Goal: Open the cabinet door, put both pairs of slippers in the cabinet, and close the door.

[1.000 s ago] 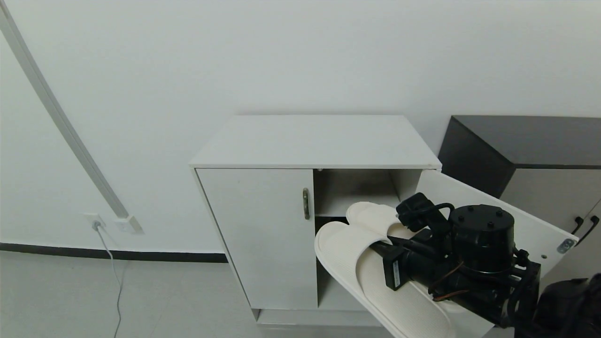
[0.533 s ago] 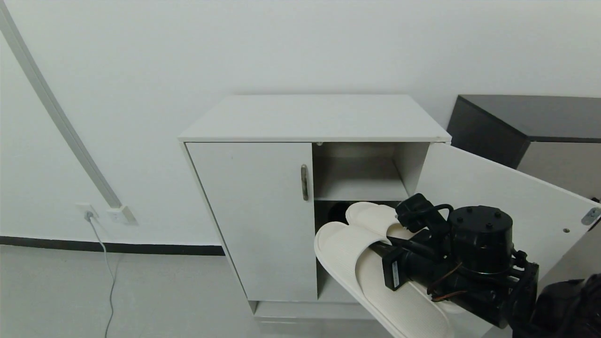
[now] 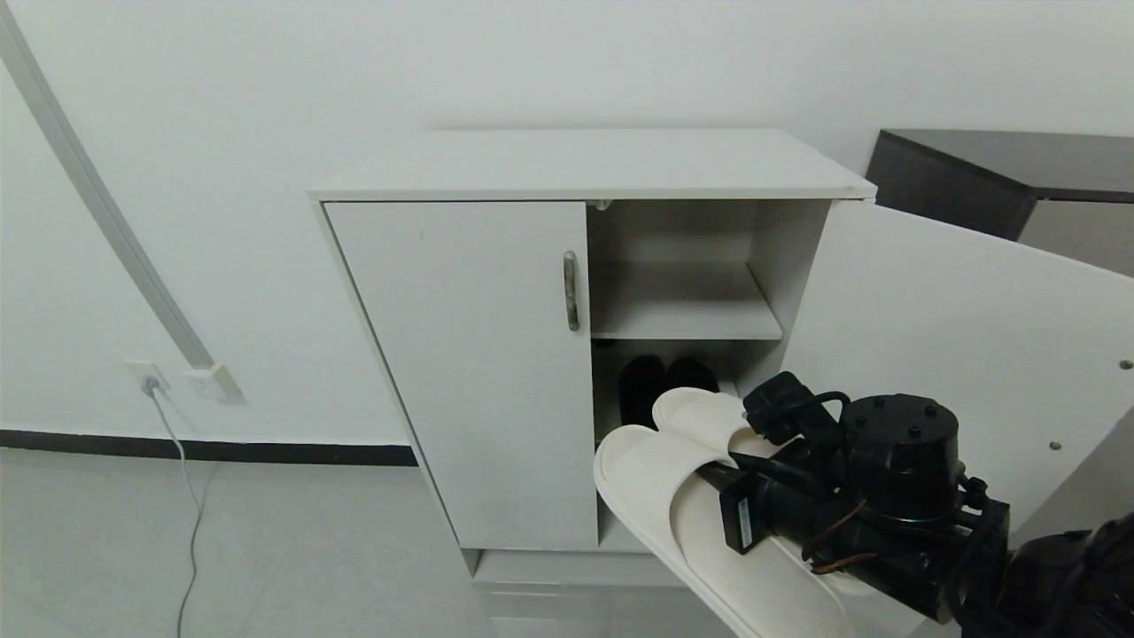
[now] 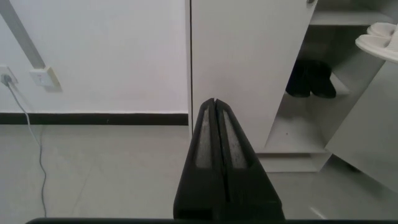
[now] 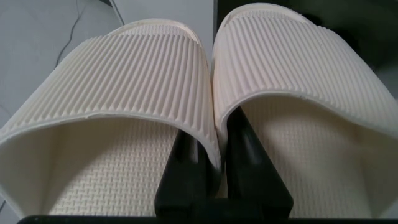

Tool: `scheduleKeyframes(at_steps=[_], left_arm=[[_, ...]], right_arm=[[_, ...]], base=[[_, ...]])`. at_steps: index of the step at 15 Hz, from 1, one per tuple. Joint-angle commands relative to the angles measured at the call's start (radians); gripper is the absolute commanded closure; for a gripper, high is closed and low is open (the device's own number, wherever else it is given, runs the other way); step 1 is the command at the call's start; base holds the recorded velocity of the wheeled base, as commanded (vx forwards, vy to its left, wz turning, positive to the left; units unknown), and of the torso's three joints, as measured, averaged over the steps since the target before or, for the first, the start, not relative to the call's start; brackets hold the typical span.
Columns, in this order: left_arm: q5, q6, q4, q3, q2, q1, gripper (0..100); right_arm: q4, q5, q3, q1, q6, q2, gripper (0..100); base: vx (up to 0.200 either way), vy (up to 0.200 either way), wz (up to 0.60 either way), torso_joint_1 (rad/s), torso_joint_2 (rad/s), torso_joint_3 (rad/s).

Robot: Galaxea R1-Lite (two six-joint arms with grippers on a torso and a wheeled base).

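A white two-door cabinet stands against the wall; its right door is swung open and its left door is closed. A black pair of slippers sits on the lower shelf, also seen as the black slippers. My right gripper is shut on a cream pair of slippers, held just in front of the open compartment; the fingers pinch the slippers' inner edges together. My left gripper is shut and holds nothing, low in front of the closed door.
An upper shelf inside the cabinet is bare. A dark cabinet stands to the right behind the open door. A wall socket with a cable and a slanted conduit are on the left wall. Grey floor lies open at left.
The head view has dropped lower and closer, so the cabinet appears higher and the lower shelf with the black slippers now shows. The right gripper still holds the cream slippers in front of the opening.
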Motion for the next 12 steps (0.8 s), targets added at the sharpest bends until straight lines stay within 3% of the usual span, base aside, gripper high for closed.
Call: scheduleKeyframes(at_steps=[1,8,12], left_arm=[[-0.001,0.002,0.0,0.0,0.0,0.0,100],[0.001,-0.001,0.0,0.0,0.0,0.0,100],[0.001,-0.012,0.0,0.0,0.0,0.0,100]], right_arm=[[-0.008,0.0,0.001,0.0,0.0,0.018,100],[-0.046,-0.015,0.018,0.0,0.0,0.021,100],[-0.065,-0.015,0.022,0.0,0.0,0.022,100]], base=[[0.0,0.0,0.0,-0.095,0.46,0.349],[0.0,0.0,0.0,-0.051,0.43,0.374],[0.0,0.0,0.0,0.001,0.1,0.093]])
